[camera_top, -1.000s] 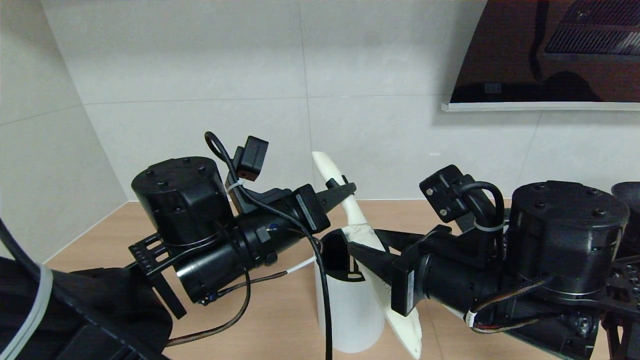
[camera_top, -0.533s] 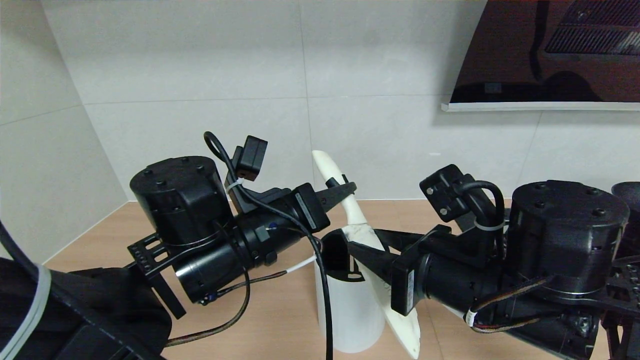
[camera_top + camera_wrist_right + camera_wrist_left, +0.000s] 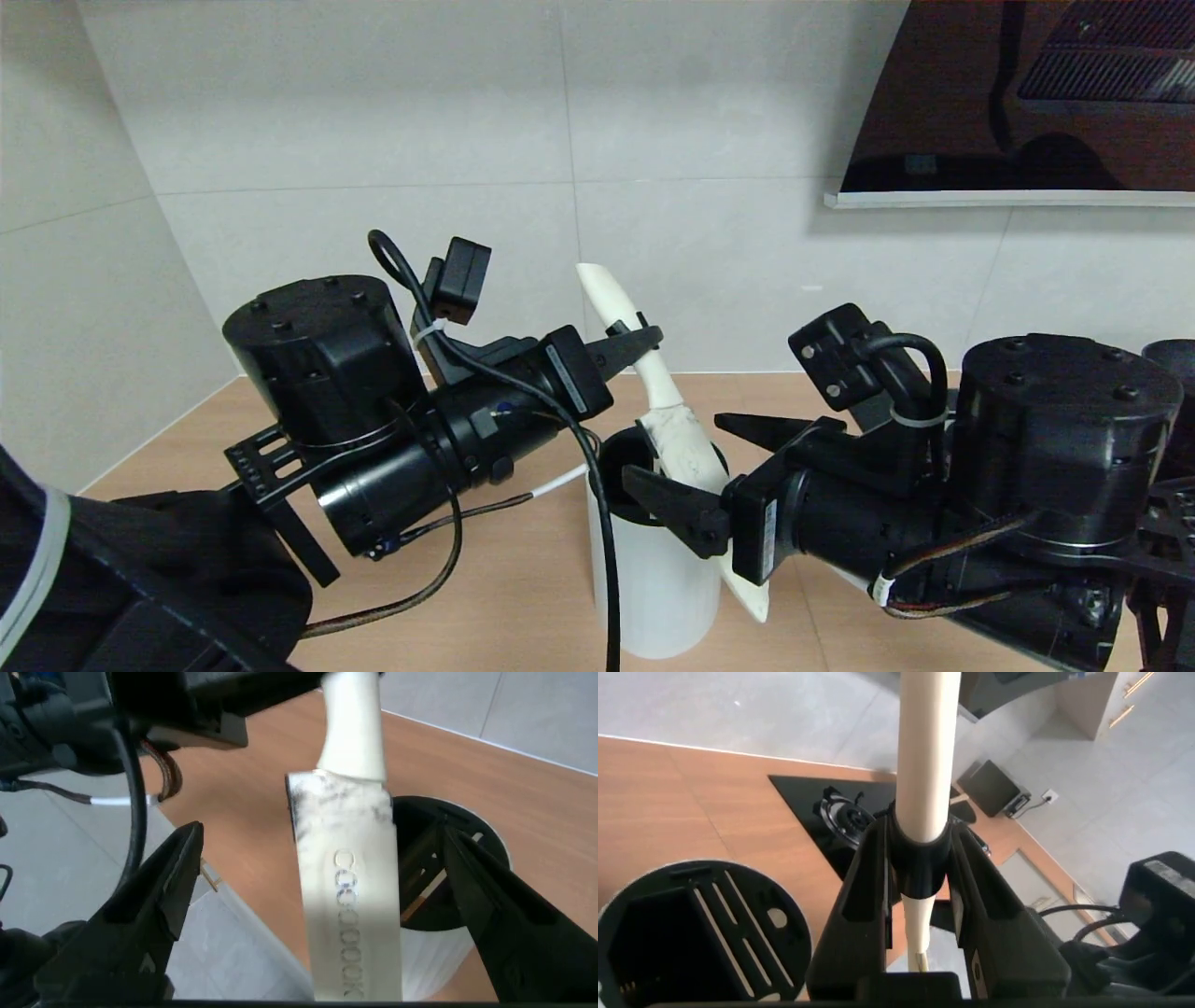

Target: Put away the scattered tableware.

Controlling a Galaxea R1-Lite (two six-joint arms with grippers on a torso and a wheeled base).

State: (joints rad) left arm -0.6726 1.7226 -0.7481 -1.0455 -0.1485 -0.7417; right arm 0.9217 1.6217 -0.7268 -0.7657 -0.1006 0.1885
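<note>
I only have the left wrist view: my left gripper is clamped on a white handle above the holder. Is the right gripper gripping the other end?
Observer: No. The head view shows the right gripper open, one finger on each side of the knife blade, with a clear gap on both sides.
Operator: Is the blade tip inside the holder?
Observer: No. In the head view the blade slants down in front of the holder wall, and its tip is outside the opening.
</note>
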